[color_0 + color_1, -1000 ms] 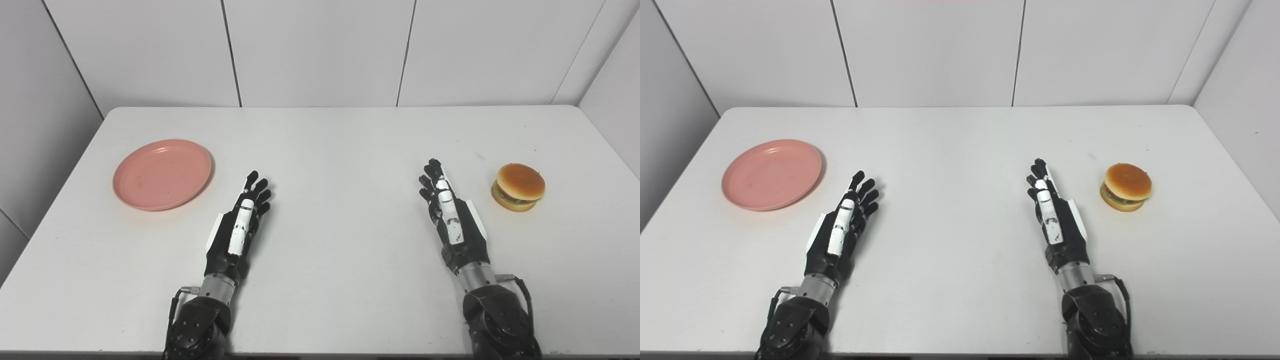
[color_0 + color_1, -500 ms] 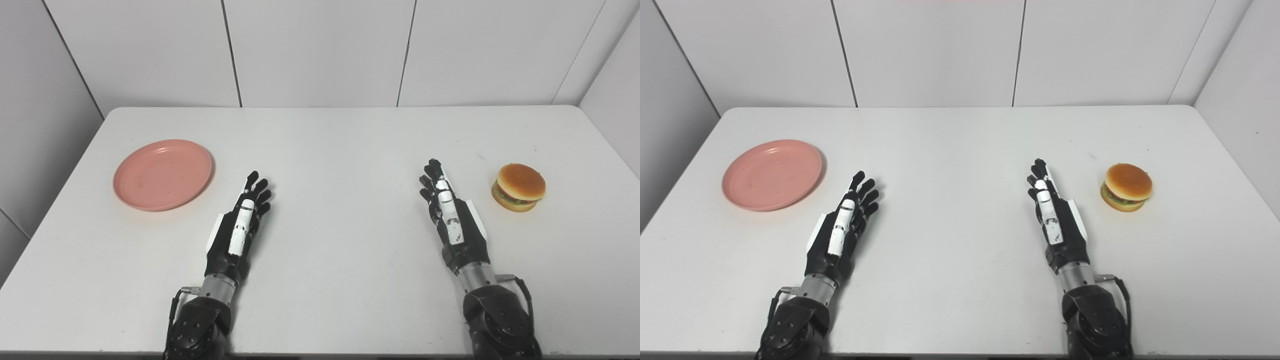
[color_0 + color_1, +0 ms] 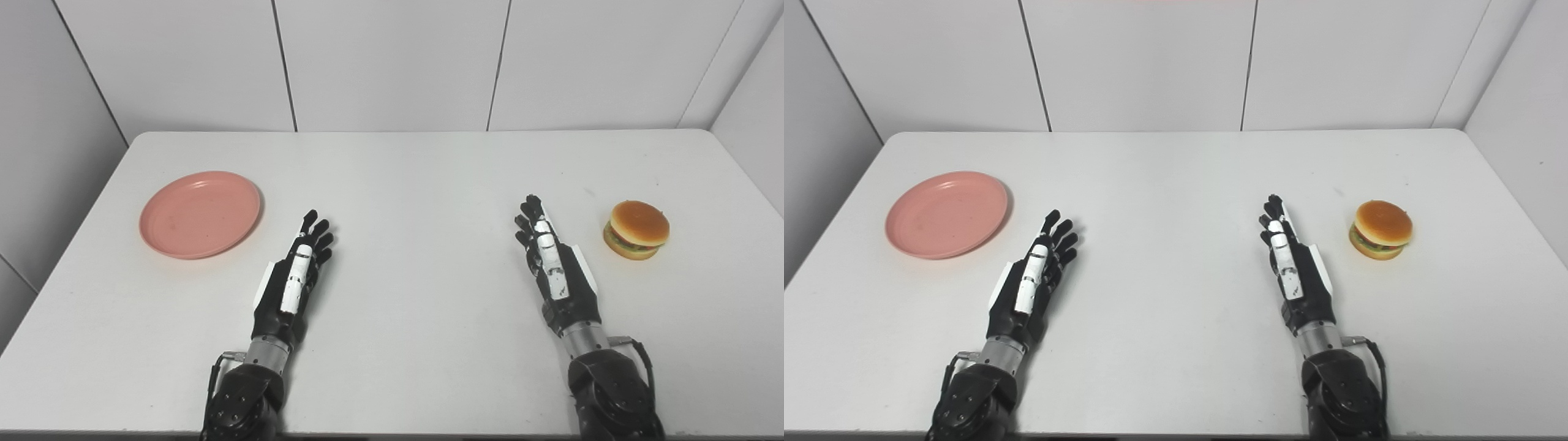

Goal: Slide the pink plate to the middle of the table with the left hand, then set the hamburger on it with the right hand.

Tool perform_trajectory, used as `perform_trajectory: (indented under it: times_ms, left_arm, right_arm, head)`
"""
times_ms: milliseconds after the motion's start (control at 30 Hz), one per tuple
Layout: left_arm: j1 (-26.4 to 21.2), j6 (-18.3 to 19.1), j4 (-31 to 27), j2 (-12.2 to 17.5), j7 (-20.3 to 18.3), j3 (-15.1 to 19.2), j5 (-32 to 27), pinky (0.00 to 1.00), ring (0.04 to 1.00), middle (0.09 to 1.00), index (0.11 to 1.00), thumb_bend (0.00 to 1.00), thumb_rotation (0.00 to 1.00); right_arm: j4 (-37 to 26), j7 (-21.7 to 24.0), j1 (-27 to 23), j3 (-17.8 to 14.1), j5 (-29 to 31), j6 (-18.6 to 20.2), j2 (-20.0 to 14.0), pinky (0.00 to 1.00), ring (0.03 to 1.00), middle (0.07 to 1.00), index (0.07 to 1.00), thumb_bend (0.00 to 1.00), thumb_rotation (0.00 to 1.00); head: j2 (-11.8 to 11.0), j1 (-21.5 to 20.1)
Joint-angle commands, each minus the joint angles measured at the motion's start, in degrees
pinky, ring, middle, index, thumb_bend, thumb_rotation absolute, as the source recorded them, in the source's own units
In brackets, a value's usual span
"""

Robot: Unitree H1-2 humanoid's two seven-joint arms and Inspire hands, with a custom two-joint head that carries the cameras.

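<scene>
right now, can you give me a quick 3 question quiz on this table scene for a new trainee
1. True or false: the pink plate already sits in the middle of the table.
2. Multiple choice: the hamburger lies
A. on the plate
B. on the table beyond the right hand, toward the right edge
C. in the left hand
3. Fill in: both hands are ____ and hold nothing.

Key
1. False: the plate is on the table's left side, to the left of the left hand.
2. B
3. open, with fingers stretched out
</scene>
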Motion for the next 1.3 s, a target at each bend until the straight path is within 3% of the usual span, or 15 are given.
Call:
perform_trajectory:
  times_ms: [0,200,333,533,800,1033,1267]
  left_arm:
    - [0.8,0.0,1.5,0.1,-0.5,-0.5,0.3,0.96,0.953,0.967,0.97,0.4,1.0]
    - [0.4,-1.0,3.8,-0.5,-0.4,-1.1,1.0,0.97,0.954,0.97,0.975,0.38,1.0]
    - [0.1,-2.3,6.0,-1.6,0.4,-1.5,1.6,0.97,0.955,0.973,0.976,0.38,1.0]
    - [-0.2,-3.8,8.3,-2.6,1.0,-1.9,2.9,0.96,0.951,0.97,0.973,0.35,1.0]
    - [-0.5,-4.5,9.6,-3.6,1.8,-2.4,4.8,0.95,0.943,0.959,0.965,0.33,1.0]
    - [-0.7,-4.6,9.8,-3.9,2.0,-2.5,5.8,0.95,0.947,0.959,0.963,0.32,1.0]
    - [-1.1,-5.2,10.0,-4.1,2.0,-2.1,5.3,0.96,0.954,0.961,0.964,0.32,1.0]
  right_arm:
    - [2.4,0.0,1.3,0.0,0.1,-2.1,0.0,1.0,0.983,1.0,1.0,0.33,1.0]
    - [2.9,0.2,1.4,-0.5,0.9,-2.0,-0.2,0.98,0.972,0.99,1.0,0.32,1.0]
    - [6.7,0.6,1.0,-1.0,1.0,-5.4,-0.9,1.0,0.975,0.989,0.998,0.33,1.0]
    - [9.6,1.6,0.8,-1.2,1.9,-8.0,-1.6,1.0,0.99,0.995,1.0,0.35,1.0]
    - [11.0,3.1,0.6,-1.5,3.6,-9.5,-2.4,1.0,1.0,1.0,1.0,0.33,1.0]
    - [10.2,3.9,0.7,-1.7,4.7,-9.2,-2.8,1.0,1.0,1.0,1.0,0.28,1.0]
    - [9.9,4.2,0.8,-1.2,5.2,-9.3,-3.0,1.0,1.0,1.0,1.0,0.28,1.0]
  head:
    - [-0.6,0.4]
    - [-3.2,4.2]
    - [-6.3,6.7]
    - [-9.0,10.3]
    - [-10.8,14.5]
    - [-10.9,18.3]
    - [-11.1,18.8]
